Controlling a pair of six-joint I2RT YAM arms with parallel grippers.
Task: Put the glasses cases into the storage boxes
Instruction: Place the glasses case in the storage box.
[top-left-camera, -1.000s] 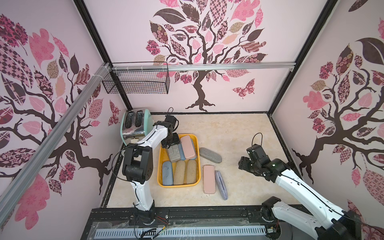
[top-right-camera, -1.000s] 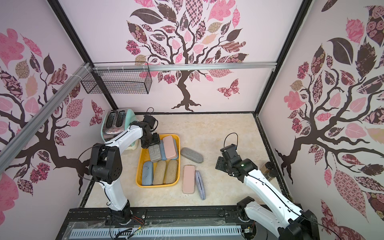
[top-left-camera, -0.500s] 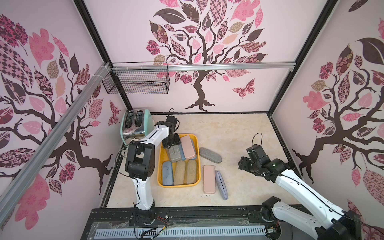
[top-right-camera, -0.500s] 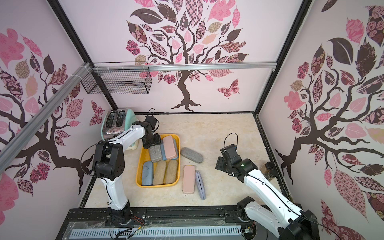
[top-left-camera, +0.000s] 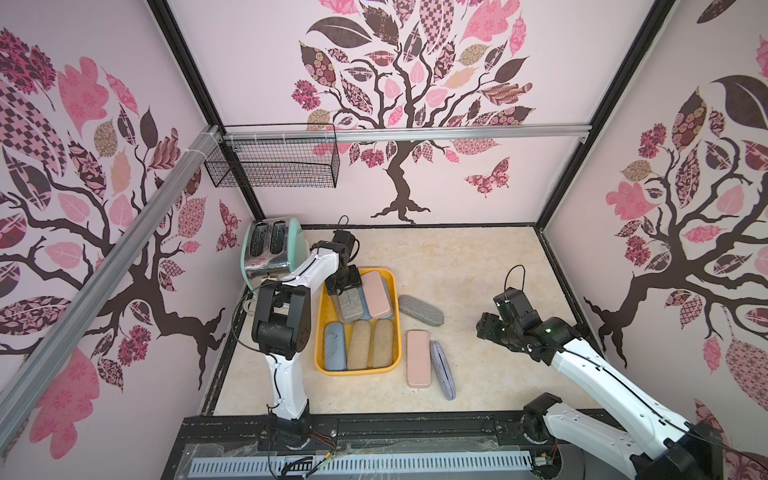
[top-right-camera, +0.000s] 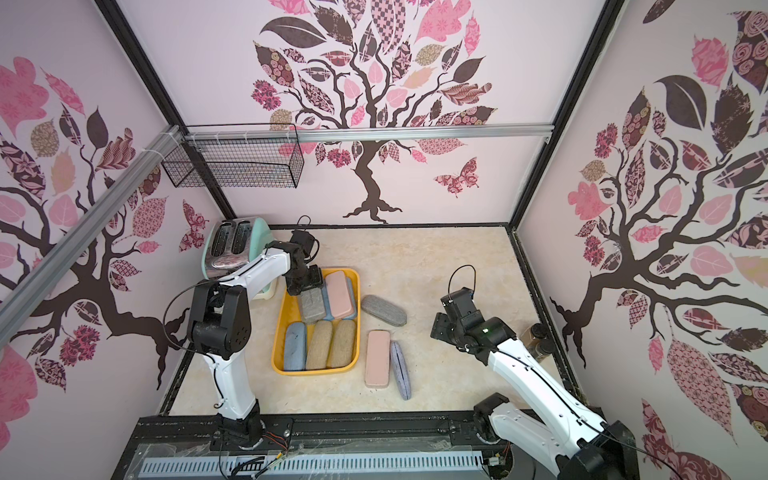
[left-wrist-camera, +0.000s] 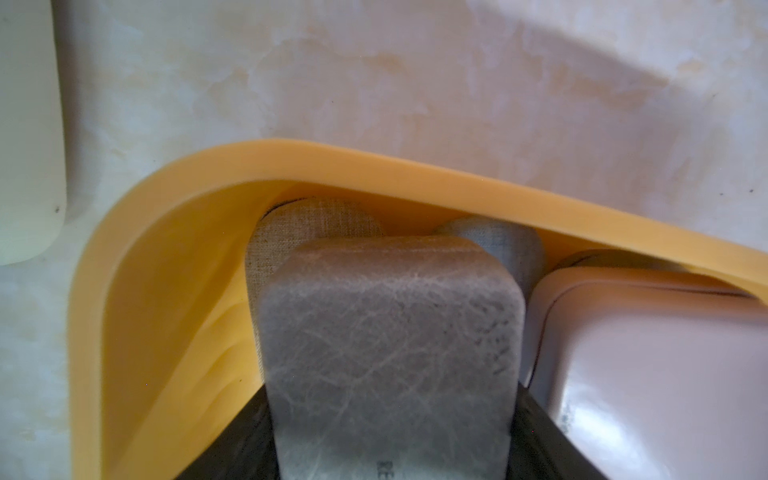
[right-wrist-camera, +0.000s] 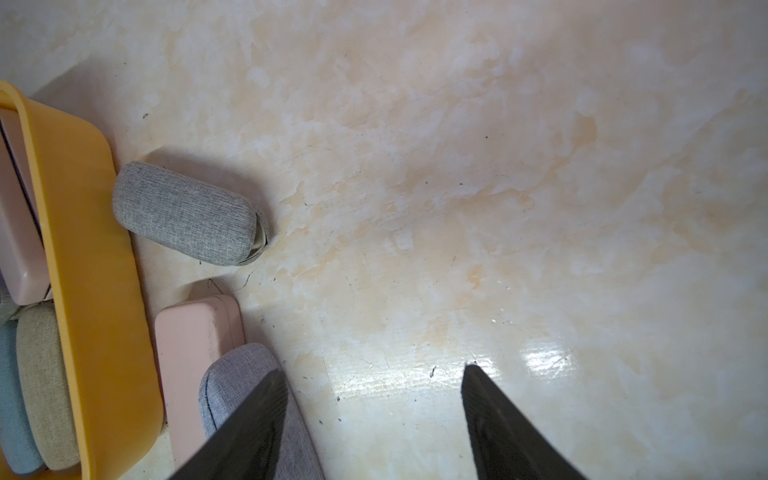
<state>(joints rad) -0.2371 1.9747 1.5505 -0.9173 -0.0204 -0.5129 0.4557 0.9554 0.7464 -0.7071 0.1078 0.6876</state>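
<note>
One grey case (top-left-camera: 351, 308) in left end effector (top-left-camera: 345, 291), lengthwise along tray (top-left-camera: 358, 369).

Pale pink walls printed with brown-and-pink patchwork trees (top-left-camera: 407, 124) are seen on three sides, joined by black metal corner posts (top-left-camera: 598, 122). A mint-green and chrome two-slot toaster (top-left-camera: 270, 249) is set in a back corner of the cream marbled floor (top-left-camera: 457, 257). Above the toaster, a black wire mesh basket (top-left-camera: 274, 166) is hung from a silver aluminium rail (top-left-camera: 457, 134). A bright patch of light (right-wrist-camera: 544, 357) is reflected on the glossy floor in the right wrist view.
</note>
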